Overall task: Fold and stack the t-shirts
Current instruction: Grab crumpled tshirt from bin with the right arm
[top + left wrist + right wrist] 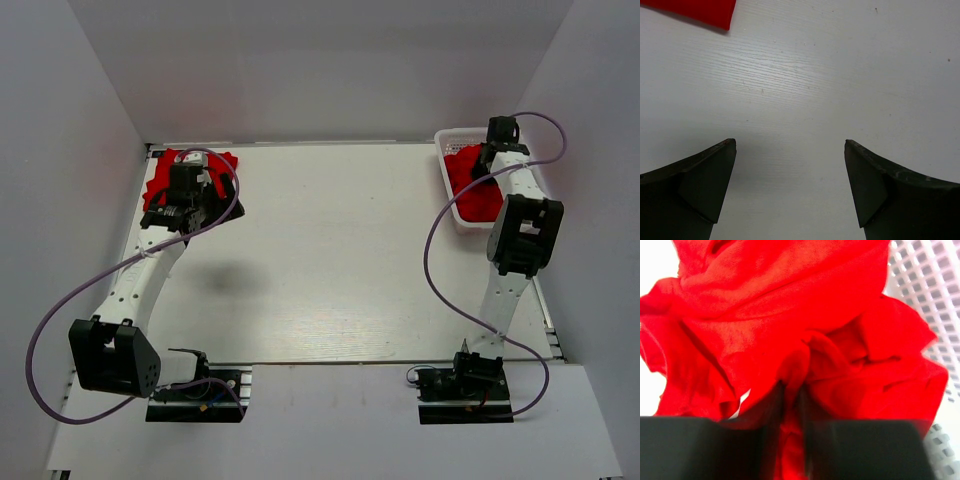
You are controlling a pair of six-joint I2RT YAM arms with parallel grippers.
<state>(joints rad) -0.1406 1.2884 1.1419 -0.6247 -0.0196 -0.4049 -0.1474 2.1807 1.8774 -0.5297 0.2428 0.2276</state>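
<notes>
A red t-shirt pile (163,178) lies at the table's far left; one corner of it shows in the left wrist view (700,12). My left gripper (192,212) hangs just right of that pile, open and empty over bare table (790,145). More crumpled red t-shirts (472,185) fill the white basket (450,140) at the far right. My right gripper (497,148) is down in that basket, its jaws shut on a fold of a red t-shirt (792,365). The basket's white lattice wall (927,275) shows behind the cloth.
White walls stand close on the left, back and right of the table. Both arm bases (195,395) (465,385) sit at the near edge, with purple cables (435,250) looping beside the arms.
</notes>
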